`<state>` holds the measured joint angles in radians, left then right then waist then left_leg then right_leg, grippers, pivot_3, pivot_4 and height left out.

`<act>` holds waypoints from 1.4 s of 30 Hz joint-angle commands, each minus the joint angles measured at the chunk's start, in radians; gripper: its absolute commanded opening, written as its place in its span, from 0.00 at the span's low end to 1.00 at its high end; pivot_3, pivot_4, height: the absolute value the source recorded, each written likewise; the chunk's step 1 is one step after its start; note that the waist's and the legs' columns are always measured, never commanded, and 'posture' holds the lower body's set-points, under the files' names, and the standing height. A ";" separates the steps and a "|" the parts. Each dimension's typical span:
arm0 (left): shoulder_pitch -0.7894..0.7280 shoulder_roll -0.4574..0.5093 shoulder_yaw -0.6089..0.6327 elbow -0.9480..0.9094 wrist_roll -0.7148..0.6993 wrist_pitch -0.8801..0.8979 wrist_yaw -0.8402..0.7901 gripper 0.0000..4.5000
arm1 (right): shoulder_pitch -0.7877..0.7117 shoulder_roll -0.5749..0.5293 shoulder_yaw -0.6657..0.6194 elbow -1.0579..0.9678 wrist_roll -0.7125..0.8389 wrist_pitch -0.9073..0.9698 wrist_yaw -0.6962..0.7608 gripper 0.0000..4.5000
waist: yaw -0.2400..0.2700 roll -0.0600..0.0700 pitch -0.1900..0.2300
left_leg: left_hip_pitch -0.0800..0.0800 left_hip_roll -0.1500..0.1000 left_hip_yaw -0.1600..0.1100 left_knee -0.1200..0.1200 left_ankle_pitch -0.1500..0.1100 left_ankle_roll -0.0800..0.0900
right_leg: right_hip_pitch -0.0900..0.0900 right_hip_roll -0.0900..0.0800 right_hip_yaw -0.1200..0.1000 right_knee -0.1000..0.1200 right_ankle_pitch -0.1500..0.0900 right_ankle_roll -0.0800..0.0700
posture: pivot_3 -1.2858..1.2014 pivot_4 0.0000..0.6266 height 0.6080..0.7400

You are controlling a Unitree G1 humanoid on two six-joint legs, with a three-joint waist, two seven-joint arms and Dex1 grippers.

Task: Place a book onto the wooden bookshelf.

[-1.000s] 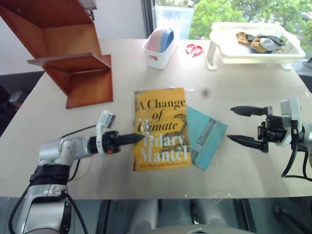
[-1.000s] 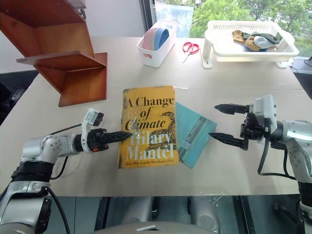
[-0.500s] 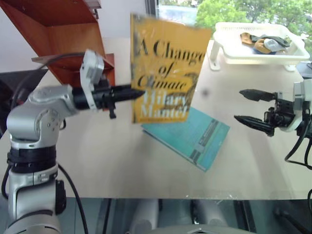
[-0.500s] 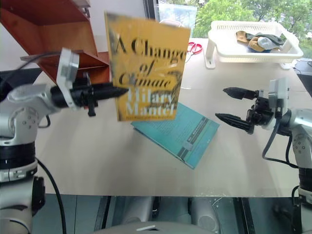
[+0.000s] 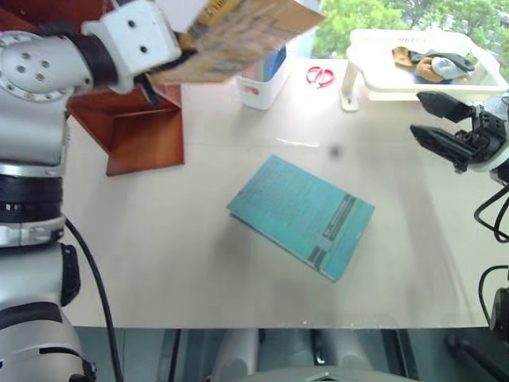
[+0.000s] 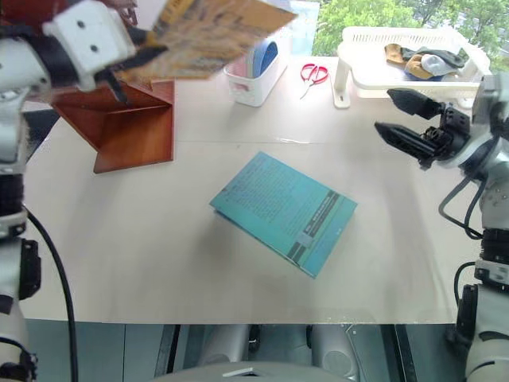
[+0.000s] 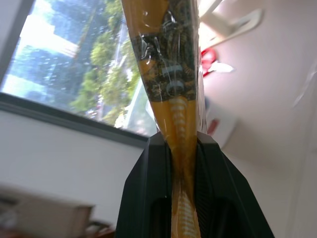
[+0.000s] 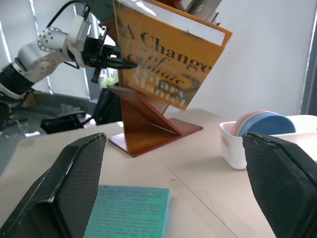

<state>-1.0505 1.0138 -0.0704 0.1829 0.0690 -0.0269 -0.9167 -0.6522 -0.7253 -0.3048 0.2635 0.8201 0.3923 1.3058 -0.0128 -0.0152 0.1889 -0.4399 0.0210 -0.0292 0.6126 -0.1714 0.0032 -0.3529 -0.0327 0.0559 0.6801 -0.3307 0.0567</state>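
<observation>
The yellow-orange book [image 5: 238, 32] hangs in the air at the upper left, tilted almost upright above the table. My left gripper [image 7: 181, 141] is shut on its left edge, with the black fingers [image 7: 213, 193] pinching the yellow cover. In the right wrist view the book [image 8: 173, 59] is held just in front of the upper part of the wooden bookshelf [image 8: 148, 126]. The reddish-brown bookshelf [image 5: 147, 131] stands at the table's far left. My right gripper [image 5: 419, 114] hovers open at the right, level with the white tray, holding nothing.
A thinner teal book [image 5: 302, 215] lies flat mid-table. A white bin of coloured plates [image 5: 261, 79] and red scissors [image 5: 318, 76] sit at the back. The white tray [image 5: 374, 83] with cloth items stands back right, close behind my right gripper.
My left gripper has carried the book up and toward the bookshelf and rolled it from flat to nearly upright. My right gripper has risen and drifted right, still open.
</observation>
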 commanded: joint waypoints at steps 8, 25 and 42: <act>-0.063 0.148 -0.001 0.122 0.200 -0.170 0.022 0.03 | -0.053 0.028 0.006 0.054 -0.035 -0.022 0.069 1.00 | -0.005 0.001 0.001 | -0.013 -0.003 -0.001 0.006 0.000 0.000 | -0.014 0.000 -0.001 0.008 0.000 0.000 | 0.52 0.24 1.00; -0.025 0.256 -0.036 0.295 0.389 -0.172 0.041 0.03 | -0.084 0.001 -0.007 -0.042 0.067 0.155 0.129 1.00 | -0.023 0.001 0.002 | -0.014 -0.002 0.000 0.008 0.001 -0.001 | -0.019 0.001 0.000 0.017 0.000 0.000 | 0.52 0.24 1.00; 0.052 0.274 -0.017 0.288 0.390 -0.015 0.030 0.03 | -0.078 -0.004 -0.028 -0.062 0.103 0.199 0.150 1.00 | -0.034 0.002 0.002 | -0.013 0.001 0.003 0.016 0.001 -0.001 | -0.022 0.004 0.006 0.031 0.000 0.000 | 0.52 0.24 1.00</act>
<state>-0.9968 1.2558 -0.1252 0.4664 0.4612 -0.0684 -0.8865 -0.7233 -0.7183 -0.2948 0.2228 0.9108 0.6055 1.4442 -0.0472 -0.0135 0.1905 -0.4530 0.0218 -0.0262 0.6295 -0.1700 0.0020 -0.3760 -0.0277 0.0632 0.7118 -0.3307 0.0568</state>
